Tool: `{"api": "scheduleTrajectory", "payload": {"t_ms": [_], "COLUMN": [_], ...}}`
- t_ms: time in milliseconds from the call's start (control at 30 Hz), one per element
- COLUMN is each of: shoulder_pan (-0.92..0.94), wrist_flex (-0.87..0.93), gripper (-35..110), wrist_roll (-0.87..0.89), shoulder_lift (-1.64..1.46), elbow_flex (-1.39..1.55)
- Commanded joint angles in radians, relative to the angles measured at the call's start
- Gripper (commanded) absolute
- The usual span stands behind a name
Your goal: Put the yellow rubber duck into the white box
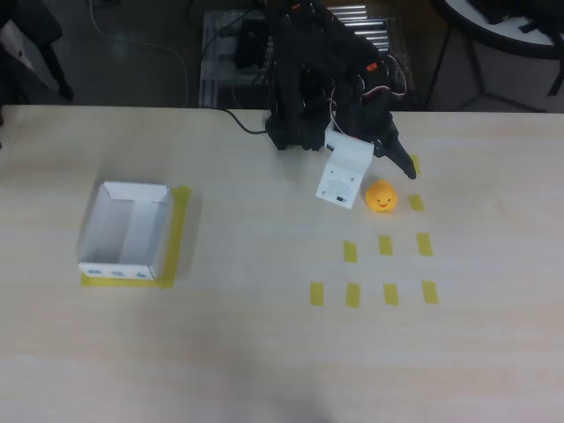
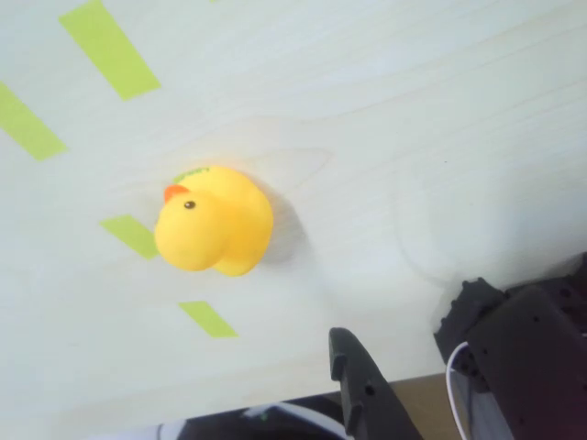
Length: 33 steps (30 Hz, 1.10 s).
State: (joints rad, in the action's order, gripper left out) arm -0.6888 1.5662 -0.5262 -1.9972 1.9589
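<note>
The yellow rubber duck [image 1: 382,196] stands on the pale wooden table [image 1: 264,352] at the right, on one of the yellow tape marks. In the wrist view the duck [image 2: 215,220] is upright, its beak pointing to the upper left. My gripper [image 1: 377,183] hangs just behind the duck, open: its white plate is to the duck's left and its black finger [image 1: 401,159] to the duck's right, with the duck just ahead of the gap. Nothing is held. A black fingertip [image 2: 360,380] shows at the bottom of the wrist view. The white box [image 1: 115,268] sits far to the left on yellow tape, empty.
Several small yellow tape rectangles [image 1: 386,245] lie in rows in front of the duck. The arm's black base [image 1: 295,115] stands at the table's far edge, with cables behind it. Bare tabletop stretches between the duck and the box.
</note>
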Motion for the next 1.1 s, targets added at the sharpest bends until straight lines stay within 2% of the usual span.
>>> {"api": "scheduleTrajectory", "payload": {"t_ms": [0, 400, 1067], "shoulder_pan": [-0.026, 0.021, -0.048], "wrist_flex": [-0.058, -0.21, -0.359], "gripper": [56, 54, 53], "wrist_roll": [-0.037, -0.1, -0.043], "shoulder_lift": [0.018, 0.106, 0.253], "elbow_flex": [0.048, 0.183, 0.198]}}
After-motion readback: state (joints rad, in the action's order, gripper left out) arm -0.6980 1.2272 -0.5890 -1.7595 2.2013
